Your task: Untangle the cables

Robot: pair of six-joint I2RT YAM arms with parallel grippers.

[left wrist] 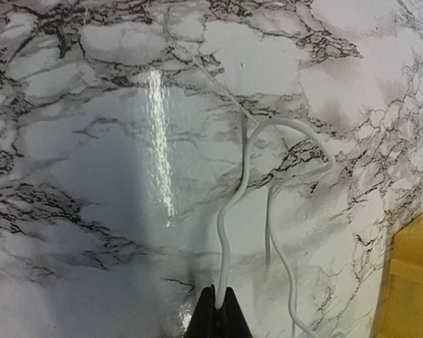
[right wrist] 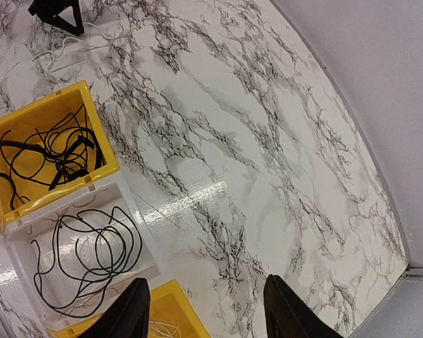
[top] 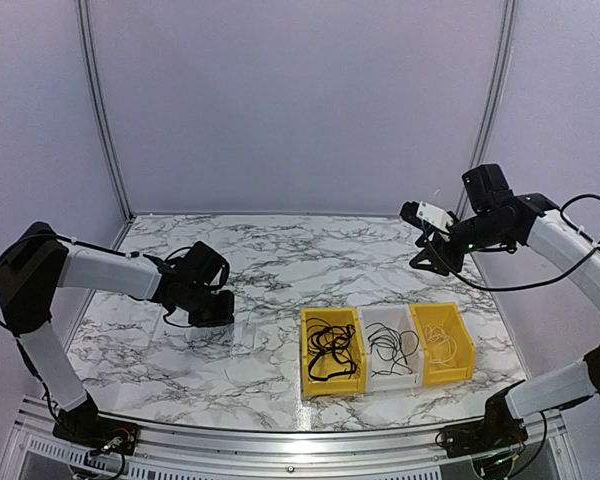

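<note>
Nearest, sorted cables [top: 330,352] are seen in the bins: black ones in the white bin [top: 391,311] and the left-hand yellow bin [top: 307,350] beside it, white ones in the right-hand yellow bin [top: 466,345]. Farther back, left of the white bin, a loose white cable [left wrist: 220,246] is pinched in the left pincer [left wrist: 216,313], so a pick-up is judged under way — a lift toward the right-hand yellow bin is called for next. Farthest, beyond the white bin, the right pincer [right wrist: 204,310] is raised and spread, empty.

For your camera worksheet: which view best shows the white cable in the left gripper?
Left wrist: the white cable is close and clear, pinched in the left gripper. Top barely shows it; right wrist, faint distant strands.
</note>
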